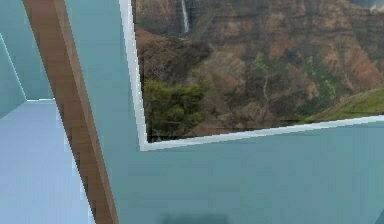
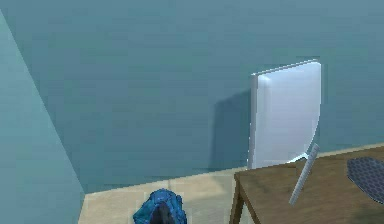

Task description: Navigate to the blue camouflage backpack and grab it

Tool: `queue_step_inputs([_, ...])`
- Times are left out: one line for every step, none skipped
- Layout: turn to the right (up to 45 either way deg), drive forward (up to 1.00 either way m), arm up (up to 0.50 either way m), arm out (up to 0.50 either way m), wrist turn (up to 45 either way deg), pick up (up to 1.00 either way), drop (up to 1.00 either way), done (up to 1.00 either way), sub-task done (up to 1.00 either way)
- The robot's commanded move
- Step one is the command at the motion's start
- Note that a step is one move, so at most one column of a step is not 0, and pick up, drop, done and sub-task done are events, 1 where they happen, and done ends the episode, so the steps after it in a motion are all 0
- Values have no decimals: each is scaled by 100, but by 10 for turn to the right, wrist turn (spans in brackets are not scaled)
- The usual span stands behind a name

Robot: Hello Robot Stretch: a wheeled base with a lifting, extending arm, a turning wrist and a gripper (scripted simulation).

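White-framed landscape picture [image 1: 260,65] hung on teal wall [image 1: 250,180]; brown wooden post [image 1: 70,110] seen at forward view's left. White panel [image 2: 285,115] set against wall behind wooden table [image 2: 265,190]; thin grey slanted piece [image 2: 305,175] seen on tabletop.

Soft, even light covers the teal wall [image 2: 140,80]; the white panel [image 2: 285,115] casts a grey shadow leftward onto it. Near the forward view's edge the brown post [image 1: 72,110] leans.

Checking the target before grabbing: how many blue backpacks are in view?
1: the blue backpack sits on the floor at the arm side view's bottom edge, left of the wooden table; more could hide behind it.
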Motion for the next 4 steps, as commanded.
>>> queue_step_inputs([0, 0, 0, 26, 0, 0, 0, 0, 0])
queue_step_inputs([0, 0, 0, 0, 450, 0, 0, 0, 0])
queue_step_inputs([0, 0, 0, 0, 450, 0, 0, 0, 0])
queue_step_inputs([0, 0, 0, 0, 450, 0, 0, 0, 0])
